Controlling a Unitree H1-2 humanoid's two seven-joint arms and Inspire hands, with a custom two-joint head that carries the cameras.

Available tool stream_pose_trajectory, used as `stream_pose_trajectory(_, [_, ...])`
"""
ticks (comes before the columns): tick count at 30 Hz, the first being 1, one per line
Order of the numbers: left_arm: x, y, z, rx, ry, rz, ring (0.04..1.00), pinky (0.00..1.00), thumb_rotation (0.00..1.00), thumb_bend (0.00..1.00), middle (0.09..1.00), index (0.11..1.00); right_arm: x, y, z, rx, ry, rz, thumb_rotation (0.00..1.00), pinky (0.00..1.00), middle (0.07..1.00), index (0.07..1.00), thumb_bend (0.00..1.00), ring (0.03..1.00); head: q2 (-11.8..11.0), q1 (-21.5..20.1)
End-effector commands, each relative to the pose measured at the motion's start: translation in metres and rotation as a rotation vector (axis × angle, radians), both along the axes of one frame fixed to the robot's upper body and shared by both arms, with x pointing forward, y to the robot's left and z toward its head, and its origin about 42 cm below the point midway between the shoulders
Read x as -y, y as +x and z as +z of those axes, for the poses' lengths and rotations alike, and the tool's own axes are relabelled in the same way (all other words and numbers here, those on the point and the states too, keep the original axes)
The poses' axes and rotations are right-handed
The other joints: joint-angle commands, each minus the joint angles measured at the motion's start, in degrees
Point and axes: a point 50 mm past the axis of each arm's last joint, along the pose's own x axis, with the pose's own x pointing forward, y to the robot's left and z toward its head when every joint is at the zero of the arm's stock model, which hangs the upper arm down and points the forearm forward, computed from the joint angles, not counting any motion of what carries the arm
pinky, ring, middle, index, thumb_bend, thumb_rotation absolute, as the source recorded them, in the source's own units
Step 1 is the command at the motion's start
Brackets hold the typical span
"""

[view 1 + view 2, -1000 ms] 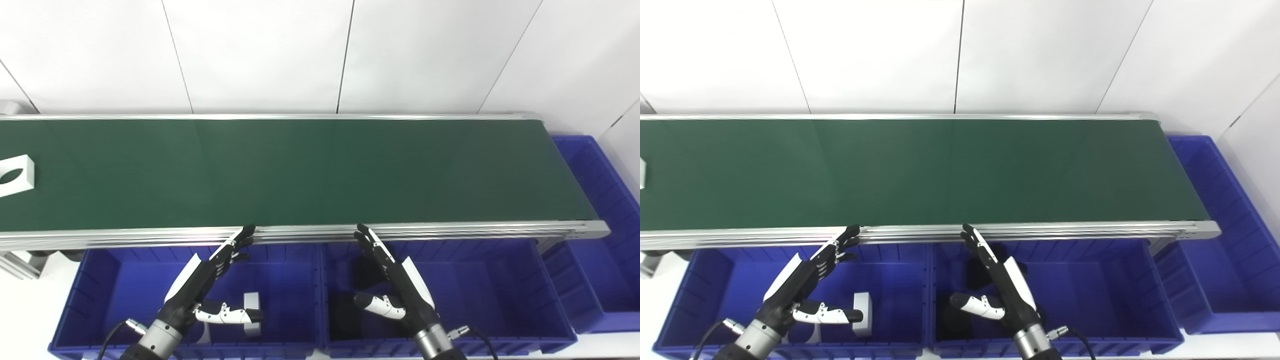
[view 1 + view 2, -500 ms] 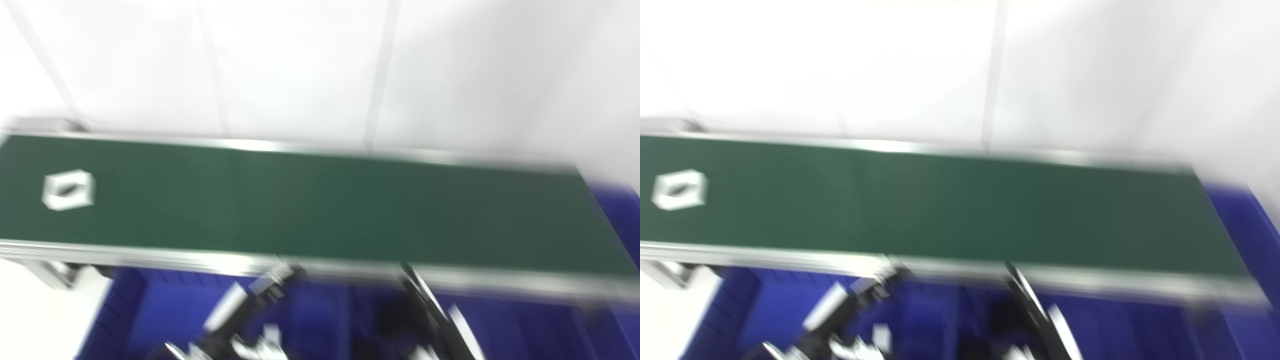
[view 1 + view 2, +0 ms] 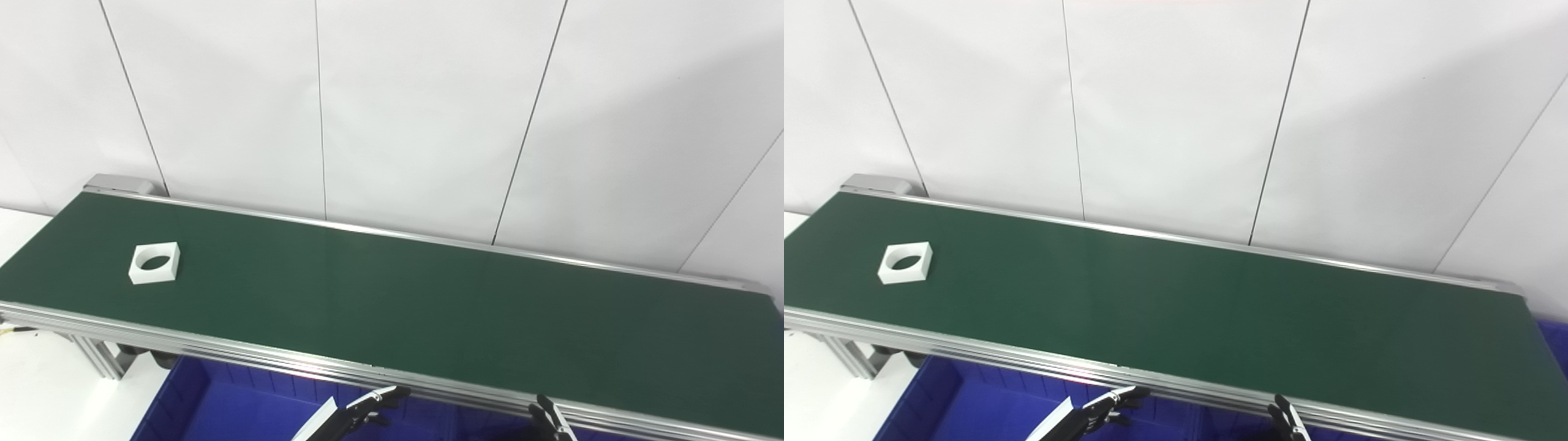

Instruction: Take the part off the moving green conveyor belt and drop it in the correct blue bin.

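Here, the elements in turn, from the part outward:

Part: a white square block (image 3: 154, 263) with a round hole through its middle, lying flat on the belt near the left end, closer to the near rail than to the far one, well apart from both hands.

Conveyor belt: a long dark green band (image 3: 429, 306) running from the upper left toward the lower right; the part is the only thing visible on it.

Rails: bright aluminium strips edge the belt — the near rail (image 3: 998, 355) lies between the green surface and the bins below, the far rail against the wall.

Frame leg: a slotted aluminium support (image 3: 98, 361) stands under the left end of the belt.

Blue bin: a wide strip of its ribbed walls and floor shows, below the near rail at the bottom edge; its contents are out of view.

Left hand: only the dark fingertips and a sliver of white shell (image 3: 361, 416) enter at the bottom edge, just below the near rail; the fingers look extended and nothing is seen in them, yet too little shows — its state cannot be told.

Right hand: a few dark fingertips (image 3: 1285, 422) rise at the bottom edge, just below the near rail; whether it is spread or clenched cannot be told.

Wall: white panels (image 3: 1176, 122) with thin dark seams behind the conveyor.
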Motion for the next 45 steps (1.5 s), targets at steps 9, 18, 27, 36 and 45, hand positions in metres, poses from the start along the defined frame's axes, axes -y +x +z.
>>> stream_pose_trajectory(9, [0.005, 0.009, 0.01, 0.075, -0.017, -0.012, 0.875, 0.79, 0.38, 1.0, 0.91, 0.89, 0.007, 0.005, 0.01, 0.085, 0.012, 0.014, 0.74, 0.92, 0.939, 0.991, 0.86, 0.927, -1.13, 4.19])
stream_pose_trajectory(18, [0.008, 0.01, 0.008, 0.071, -0.014, -0.016, 0.865, 0.78, 0.36, 1.0, 0.904, 0.884, 0.013, 0.006, 0.005, 0.099, 0.02, 0.022, 0.75, 0.92, 0.961, 0.99, 0.86, 0.947, -1.38, 6.02])
stream_pose_trajectory(27, [0.011, 0.012, 0.012, 0.084, -0.042, -0.007, 0.867, 0.78, 0.36, 1.0, 0.901, 0.88, 0.012, 0.009, 0.007, 0.093, 0.028, 0.022, 0.75, 0.93, 0.96, 0.993, 0.87, 0.95, -1.41, 6.93])
stream_pose_trajectory(36, [0.012, 0.012, 0.038, 0.152, -0.117, -0.001, 0.851, 0.76, 0.34, 1.0, 0.887, 0.867, 0.011, 0.012, 0.005, 0.099, 0.031, 0.03, 0.78, 0.92, 0.955, 0.995, 0.88, 0.947, -1.62, 7.33])
stream_pose_trajectory(45, [0.001, 0.026, 0.078, 0.278, -0.153, -0.024, 0.848, 0.75, 0.31, 1.0, 0.887, 0.866, 0.006, 0.014, 0.004, 0.103, 0.041, 0.03, 0.79, 0.94, 0.948, 0.988, 0.93, 0.948, -1.7, 6.49])
